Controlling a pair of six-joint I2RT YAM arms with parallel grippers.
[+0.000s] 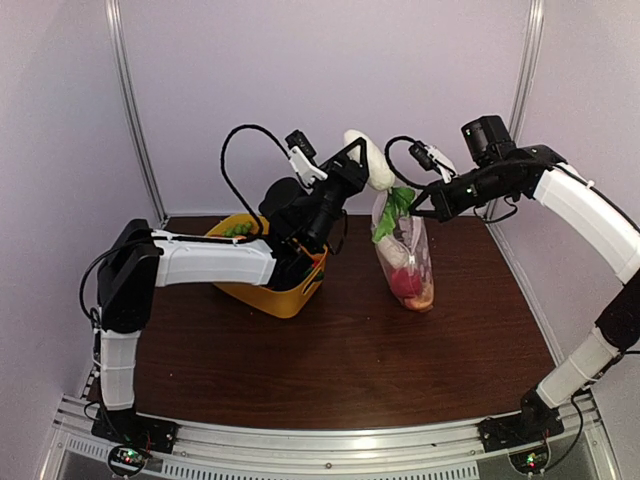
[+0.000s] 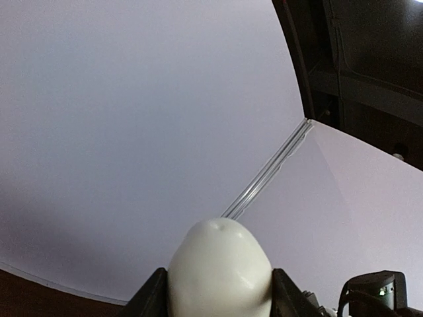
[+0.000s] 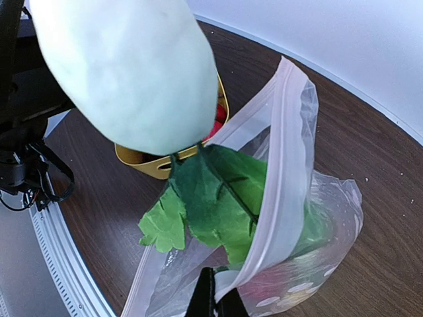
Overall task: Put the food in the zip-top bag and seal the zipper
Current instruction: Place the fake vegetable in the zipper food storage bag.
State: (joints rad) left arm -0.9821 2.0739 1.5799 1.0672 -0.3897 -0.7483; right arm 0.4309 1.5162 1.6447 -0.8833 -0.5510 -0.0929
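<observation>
My left gripper point(image 1: 357, 160) point(image 2: 218, 290) is shut on a white radish point(image 1: 370, 162) point(image 2: 220, 271) point(image 3: 132, 72), held in the air with its root end up. The radish's green leaves point(image 1: 393, 212) point(image 3: 211, 198) hang down into the open mouth of the zip-top bag point(image 1: 412, 258) point(image 3: 330, 218). My right gripper point(image 1: 418, 208) point(image 3: 218, 300) is shut on the bag's mouth edge and holds it upright on the table. The zipper point(image 3: 284, 165) gapes open around the leaves. Red and orange food point(image 1: 408, 284) lies at the bag's bottom.
A yellow tub point(image 1: 262, 290) point(image 3: 142, 158) stands left of the bag, under my left forearm, with green grapes point(image 1: 238, 229) in it. The dark wooden table point(image 1: 350, 360) runs to the near rail. White walls close in the back and sides.
</observation>
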